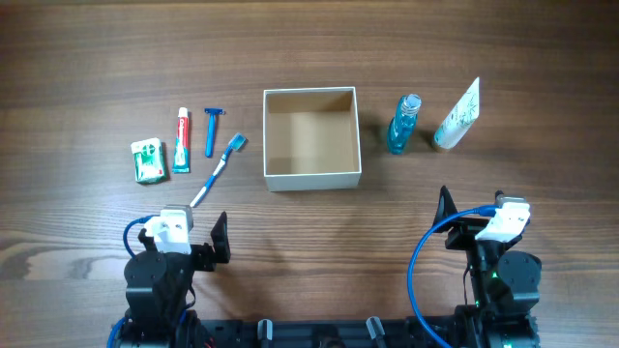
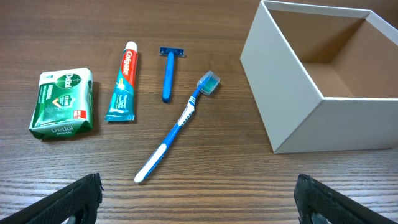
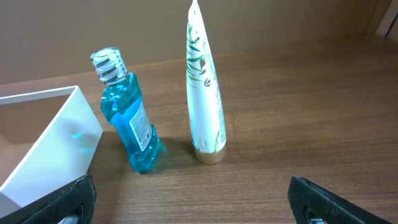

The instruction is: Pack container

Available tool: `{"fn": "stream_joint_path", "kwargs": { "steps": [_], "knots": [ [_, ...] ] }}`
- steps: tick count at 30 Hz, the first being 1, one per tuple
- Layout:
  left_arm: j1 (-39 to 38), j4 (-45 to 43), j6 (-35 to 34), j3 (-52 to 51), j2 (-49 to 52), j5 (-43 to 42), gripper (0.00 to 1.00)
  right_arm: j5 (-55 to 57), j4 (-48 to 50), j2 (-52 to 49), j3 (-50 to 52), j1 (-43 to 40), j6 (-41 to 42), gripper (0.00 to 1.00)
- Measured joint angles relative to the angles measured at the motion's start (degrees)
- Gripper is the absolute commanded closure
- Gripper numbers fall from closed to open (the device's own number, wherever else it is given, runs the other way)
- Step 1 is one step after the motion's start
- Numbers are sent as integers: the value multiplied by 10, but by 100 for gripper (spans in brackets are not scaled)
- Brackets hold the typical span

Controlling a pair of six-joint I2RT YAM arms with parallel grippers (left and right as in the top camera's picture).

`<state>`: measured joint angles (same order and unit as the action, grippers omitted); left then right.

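Standing beside container (image 1: 312, 179), blue bottle (image 1: 404, 124), white tube (image 1: 458, 114)

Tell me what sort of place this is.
Probably a robot test bench, not a bathroom: toiletries like the green soap packet and blue plastic bottle sit on a brown wood-grain table beside an empty square white cardboard box.

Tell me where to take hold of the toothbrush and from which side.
Grip the toothbrush at mid-handle, from straight above, closing across its narrow width: it lies flat and diagonal on the table, with bare wood either side there.
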<state>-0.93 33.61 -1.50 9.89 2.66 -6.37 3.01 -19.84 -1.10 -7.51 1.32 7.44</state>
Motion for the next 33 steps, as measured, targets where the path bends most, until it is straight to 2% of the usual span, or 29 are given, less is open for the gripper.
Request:
{"fn": "stream_joint_path", "kwargs": {
  "steps": [25, 33],
  "knots": [
    [0, 0, 0, 0, 0, 0, 0, -2, 0, 0, 0, 0, 0, 0],
    [0, 0, 0, 0, 0, 0, 0, -61, -7, -1, -1, 0, 0, 0]
  ]
}}
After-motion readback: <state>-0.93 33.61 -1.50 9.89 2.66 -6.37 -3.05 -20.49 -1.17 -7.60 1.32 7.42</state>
